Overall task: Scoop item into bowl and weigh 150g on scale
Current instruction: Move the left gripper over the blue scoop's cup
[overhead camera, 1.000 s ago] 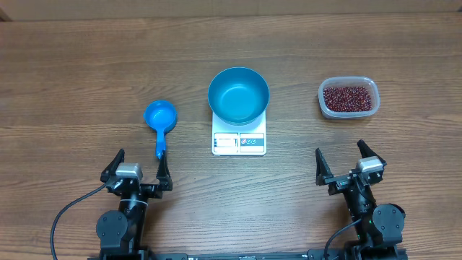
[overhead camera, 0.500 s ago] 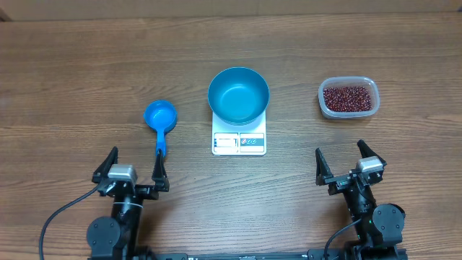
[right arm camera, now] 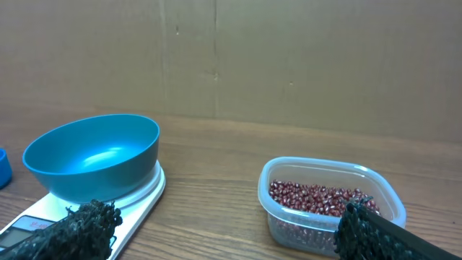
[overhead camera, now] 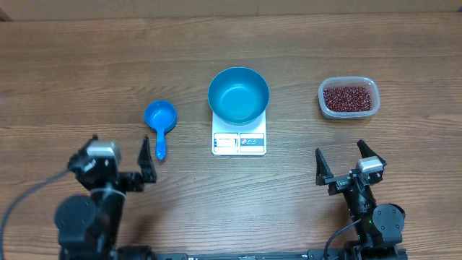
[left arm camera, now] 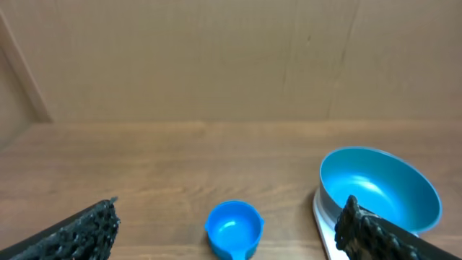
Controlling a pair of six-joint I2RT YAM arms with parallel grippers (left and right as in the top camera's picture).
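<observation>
1 bowl [overhead camera: 238, 94]: bright blue, round, deep, empty, upright on the scale.
1 scale [overhead camera: 239, 142]: white, flat, display strip at 6 o'clock.
beans [overhead camera: 349, 98]: dark red-brown heap in clear tub [overhead camera: 349, 80], 3 o'clock of the bowl.

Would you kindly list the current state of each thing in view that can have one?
Bowl: empty, upright on the scale.
Scale: loaded with the bowl; display unreadable.
Beans: all in the tub, none scooped.
Tub: uncovered, partly filled.
Scoop: empty, lying loose, not gripped.
Left gripper: open, holding nothing.
Right gripper: open, holding nothing.
</observation>
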